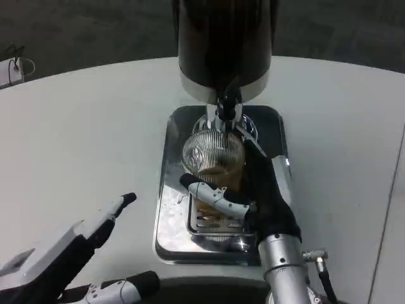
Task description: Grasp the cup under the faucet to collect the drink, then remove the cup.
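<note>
A ribbed clear glass cup point(212, 154) with brownish drink in it stands under the chrome faucet point(226, 109) of the dark drink dispenser point(224, 44). My right hand point(253, 193) wraps around the cup from the near right side and is closing on it, with a white and black finger crossing in front of the cup's base. My left hand point(95, 253) hovers over the white table at the lower left, away from the cup, fingers spread and holding nothing.
The cup and dispenser stand on a shiny metal drip tray point(169, 218) with a slotted grate near its front edge. A small white object point(12, 69) sits at the far left table edge. The white table point(82, 139) stretches to both sides of the tray.
</note>
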You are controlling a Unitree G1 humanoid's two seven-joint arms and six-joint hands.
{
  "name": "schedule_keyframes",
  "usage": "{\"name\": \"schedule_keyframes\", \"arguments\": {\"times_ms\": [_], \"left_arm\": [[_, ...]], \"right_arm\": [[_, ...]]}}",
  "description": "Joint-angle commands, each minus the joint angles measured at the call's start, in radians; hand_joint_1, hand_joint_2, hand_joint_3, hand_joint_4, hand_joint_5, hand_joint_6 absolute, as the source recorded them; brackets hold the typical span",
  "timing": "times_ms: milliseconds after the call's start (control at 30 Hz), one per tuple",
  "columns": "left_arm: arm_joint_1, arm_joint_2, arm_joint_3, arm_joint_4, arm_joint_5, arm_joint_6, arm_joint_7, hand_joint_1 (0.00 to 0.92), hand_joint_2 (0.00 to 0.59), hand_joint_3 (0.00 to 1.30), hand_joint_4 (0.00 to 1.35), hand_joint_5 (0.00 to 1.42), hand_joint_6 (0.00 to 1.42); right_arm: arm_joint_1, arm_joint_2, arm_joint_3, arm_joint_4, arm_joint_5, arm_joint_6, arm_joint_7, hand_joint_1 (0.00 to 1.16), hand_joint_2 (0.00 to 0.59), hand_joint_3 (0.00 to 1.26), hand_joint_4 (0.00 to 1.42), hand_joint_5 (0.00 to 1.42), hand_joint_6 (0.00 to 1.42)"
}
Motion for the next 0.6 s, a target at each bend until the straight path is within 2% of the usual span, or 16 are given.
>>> {"name": "schedule_keyframes", "arguments": {"times_ms": [33,167,267,367,467,600], "left_arm": [[0.013,0.015,-0.002,0.016,-0.008,-0.009,-0.012,0.0,0.03,0.0,0.0,0.0,0.02],[0.014,0.016,-0.003,0.021,-0.013,-0.014,-0.015,0.0,0.029,0.0,0.0,0.0,0.02],[0.013,0.017,-0.001,0.024,-0.016,-0.017,-0.016,0.0,0.029,0.01,0.0,0.0,0.02],[0.012,0.017,0.0,0.026,-0.018,-0.019,-0.015,0.0,0.029,0.01,0.0,0.0,0.03],[0.007,0.018,-0.002,0.032,-0.021,-0.022,-0.014,0.0,0.029,0.02,0.0,0.0,0.04],[-0.001,0.02,-0.007,0.041,-0.024,-0.026,-0.014,0.0,0.029,0.02,0.0,0.0,0.04]], "right_arm": [[-0.005,0.036,0.02,0.025,-0.006,-0.019,-0.02,0.93,0.21,0.28,0.34,0.47,0.5],[-0.003,0.045,0.026,0.032,-0.023,-0.02,-0.064,0.97,0.216,0.39,0.46,0.6,0.7],[0.004,0.049,0.033,0.027,-0.038,-0.015,-0.103,1.01,0.221,0.52,0.62,0.75,0.91],[0.013,0.054,0.038,0.02,-0.051,-0.013,-0.143,1.02,0.222,0.62,0.75,0.87,1.05],[0.025,0.059,0.038,0.007,-0.057,-0.015,-0.182,1.02,0.222,0.7,0.86,0.96,1.13],[0.035,0.058,0.036,-0.012,-0.048,-0.021,-0.193,1.01,0.219,0.79,0.96,1.06,1.23]]}}
